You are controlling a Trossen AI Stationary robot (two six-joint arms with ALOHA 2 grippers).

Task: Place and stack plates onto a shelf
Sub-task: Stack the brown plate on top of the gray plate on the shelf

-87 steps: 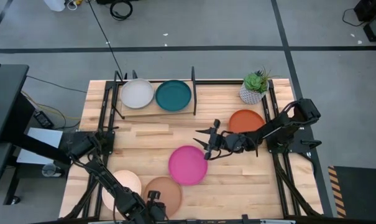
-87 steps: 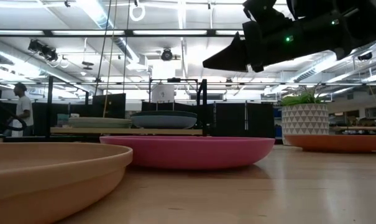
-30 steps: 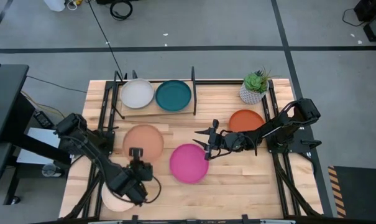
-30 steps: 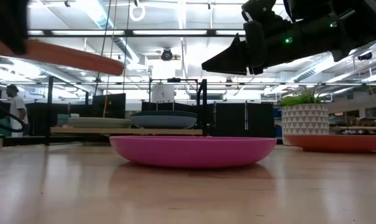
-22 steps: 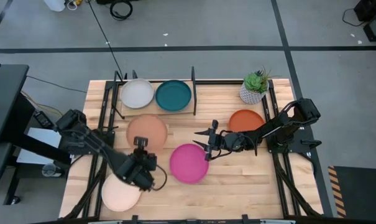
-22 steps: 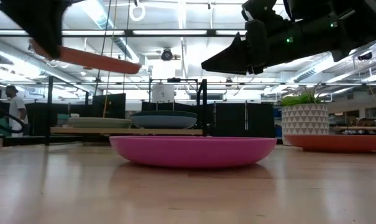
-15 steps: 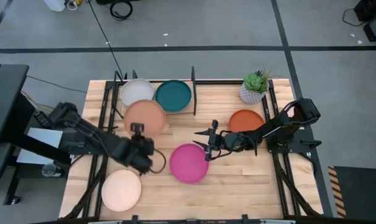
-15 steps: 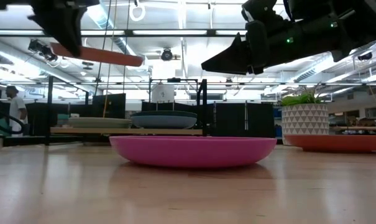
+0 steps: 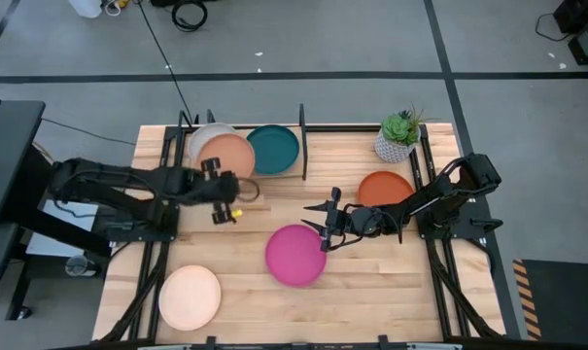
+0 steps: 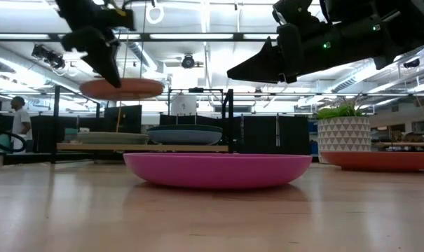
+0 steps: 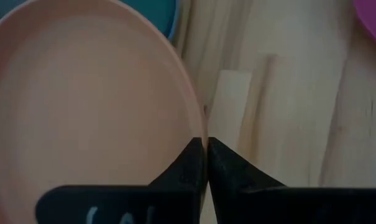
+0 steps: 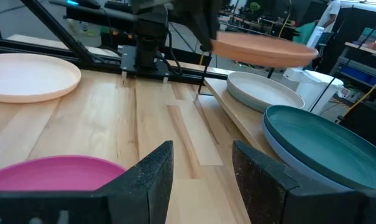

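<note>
While left tool point(image 9: 225, 185) grips tan plate point(image 9: 226, 156) | plates: 7 | shelf point(image 9: 277, 176): 1

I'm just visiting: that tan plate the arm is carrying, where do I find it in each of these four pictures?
High view: tan plate upper left, over the light grey plate.
Low view: tan plate upper left, in the air.
Left wrist view: tan plate fills the left; the left end effector pinches its rim.
Right wrist view: tan plate top centre.
Shared landmark: dark teal plate.

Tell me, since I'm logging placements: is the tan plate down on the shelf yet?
No: the left gripper holds the tan plate in the air above the grey plate.
</note>
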